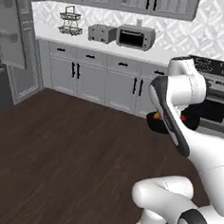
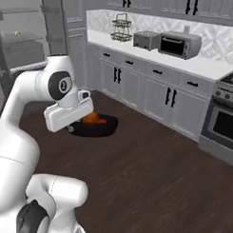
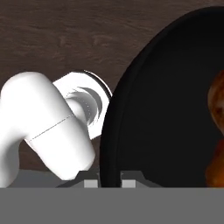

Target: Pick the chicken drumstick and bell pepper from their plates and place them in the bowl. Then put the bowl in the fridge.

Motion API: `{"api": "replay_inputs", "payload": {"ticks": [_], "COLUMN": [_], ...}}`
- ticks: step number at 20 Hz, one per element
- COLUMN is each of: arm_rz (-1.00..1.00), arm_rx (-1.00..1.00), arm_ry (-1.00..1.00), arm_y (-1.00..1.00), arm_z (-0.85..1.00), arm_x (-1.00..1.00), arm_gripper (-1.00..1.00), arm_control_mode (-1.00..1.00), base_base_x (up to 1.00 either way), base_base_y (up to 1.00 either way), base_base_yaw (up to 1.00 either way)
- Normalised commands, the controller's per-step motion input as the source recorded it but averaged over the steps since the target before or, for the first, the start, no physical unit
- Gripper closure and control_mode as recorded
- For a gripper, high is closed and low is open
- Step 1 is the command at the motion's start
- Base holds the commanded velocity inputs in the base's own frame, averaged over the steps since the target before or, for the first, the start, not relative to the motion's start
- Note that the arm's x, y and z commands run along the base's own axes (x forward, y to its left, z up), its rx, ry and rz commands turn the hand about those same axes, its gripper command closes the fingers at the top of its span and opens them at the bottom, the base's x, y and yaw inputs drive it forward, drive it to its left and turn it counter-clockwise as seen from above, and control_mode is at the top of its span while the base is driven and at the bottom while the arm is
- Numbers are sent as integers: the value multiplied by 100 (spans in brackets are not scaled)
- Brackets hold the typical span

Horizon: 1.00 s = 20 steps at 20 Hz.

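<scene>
The gripper (image 3: 109,183) is clenched on the rim of the bowl (image 2: 101,128), carried above the dark wood floor (image 1: 68,144). In the hand view the chicken drumstick (image 3: 216,135) sits at 3 o'clock, cut off, its axis unclear. The right base view shows it beside the bell pepper (image 2: 102,121); the arm hides most of the bowl in the left base view.

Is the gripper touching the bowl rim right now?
Touching: in the hand view the gripper has its fingertips on either side of the bowl rim, shut on it.
</scene>
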Motion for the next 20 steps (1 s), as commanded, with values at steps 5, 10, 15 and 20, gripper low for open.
{"api": "replay_inputs", "payload": {"ticks": [5, 10, 15, 20], "arm_rz": [0, 0, 0, 0], "arm_rx": [0, 0, 0, 0], "arm_ry": [0, 0, 0, 0], "arm_y": [0, 0, 0, 0], "arm_z": [0, 0, 0, 0], "arm_x": [0, 0, 0, 0], "arm_gripper": [100, 100, 100, 100], "arm_control_mode": [100, 100, 100, 100], "base_base_x": [100, 100, 100, 100], "base_base_y": [-7, -8, -22, -66], "base_base_yaw": [71, 70, 66, 49]}}
